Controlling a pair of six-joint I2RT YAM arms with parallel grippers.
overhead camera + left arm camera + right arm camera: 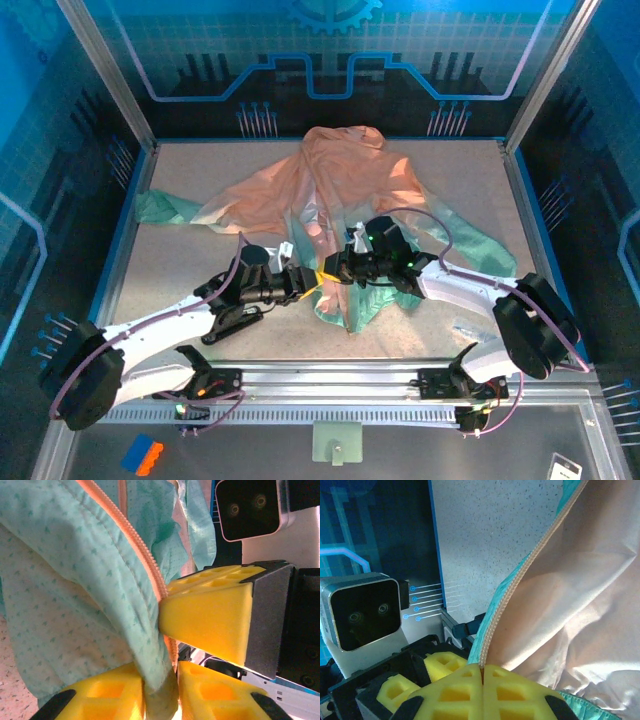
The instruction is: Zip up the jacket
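Note:
The jacket (340,180) lies spread on the table, peach at the far end and mint green toward me. Both grippers meet at its near mint hem. My left gripper (308,278) is partly open around a fold of mint fabric beside the orange zipper (145,555); the cloth sits between its yellow pads (100,700). My right gripper (338,268) is shut, and the zipper tape (520,585) runs straight into the seam between its pads (455,692). In the left wrist view, one right finger (210,620) presses against the zipper just above my left jaws.
The two wrists sit very close together over the hem. A metal rail (330,385) runs along the table's near edge. An orange-and-blue block (142,455) lies beyond it at the near left. Blue enclosure walls (560,90) ring the table.

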